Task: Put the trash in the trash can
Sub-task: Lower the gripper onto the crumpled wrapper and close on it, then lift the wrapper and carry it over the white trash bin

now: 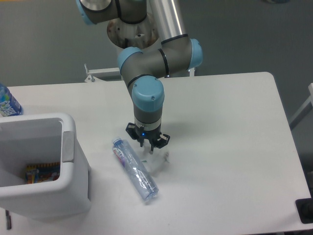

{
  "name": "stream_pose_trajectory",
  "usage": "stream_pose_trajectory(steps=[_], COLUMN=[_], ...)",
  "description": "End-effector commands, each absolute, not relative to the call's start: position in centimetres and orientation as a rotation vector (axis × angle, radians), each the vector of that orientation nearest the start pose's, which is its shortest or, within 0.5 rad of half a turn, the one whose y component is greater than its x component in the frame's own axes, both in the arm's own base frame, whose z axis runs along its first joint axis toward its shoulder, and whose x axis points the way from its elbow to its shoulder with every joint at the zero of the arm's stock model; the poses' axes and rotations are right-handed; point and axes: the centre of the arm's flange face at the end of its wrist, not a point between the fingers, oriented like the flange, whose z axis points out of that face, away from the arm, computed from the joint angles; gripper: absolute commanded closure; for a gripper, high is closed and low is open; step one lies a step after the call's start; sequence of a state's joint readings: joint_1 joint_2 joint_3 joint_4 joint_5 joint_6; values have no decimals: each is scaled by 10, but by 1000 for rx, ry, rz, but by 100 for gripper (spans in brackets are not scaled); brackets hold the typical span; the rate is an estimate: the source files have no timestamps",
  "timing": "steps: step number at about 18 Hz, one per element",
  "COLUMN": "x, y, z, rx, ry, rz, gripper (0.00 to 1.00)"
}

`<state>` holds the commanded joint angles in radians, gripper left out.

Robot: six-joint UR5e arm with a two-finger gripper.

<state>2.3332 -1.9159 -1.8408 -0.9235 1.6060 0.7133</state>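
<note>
A clear crinkled wrapper (157, 161), part of the trash, lies on the white table just right of a slim crushed transparent bottle (134, 169), the other piece of trash. My gripper (148, 148) points straight down over the wrapper's upper left edge. Its fingers are partly open above that edge. The bottle lies diagonally, cap toward the upper left, a little left of the gripper and untouched. The large white trash can (35, 120) stands at the left front of the table, with colourful packaging at its bottom.
A bottle with a deep-blue label (7, 103) stands at the far left edge behind the bin. The arm's base column (133, 34) rises at the back of the table (230, 127). A dark object (306, 210) sits off the right front corner.
</note>
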Motion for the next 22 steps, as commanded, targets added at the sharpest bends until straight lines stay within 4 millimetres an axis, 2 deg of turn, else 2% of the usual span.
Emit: stream_pose_trajectory(steps=[2, 6, 10, 13, 14, 16, 18, 22], x=[-298, -302, -328, -345, -351, -350, -350, -325], y=[501, 501, 502, 509, 511, 515, 522, 525], z=[241, 253, 315, 351, 371, 413, 440, 504], rx=[-3139, -3121, -3019, -2906, -2857, -2752, -2660, -2459], ry=[-76, -66, -115, -135, -153, -174, -257, -448], rz=[78, 99, 187, 162, 166, 159, 108, -42], gripper=[99, 100, 100, 100, 100, 100, 100, 100])
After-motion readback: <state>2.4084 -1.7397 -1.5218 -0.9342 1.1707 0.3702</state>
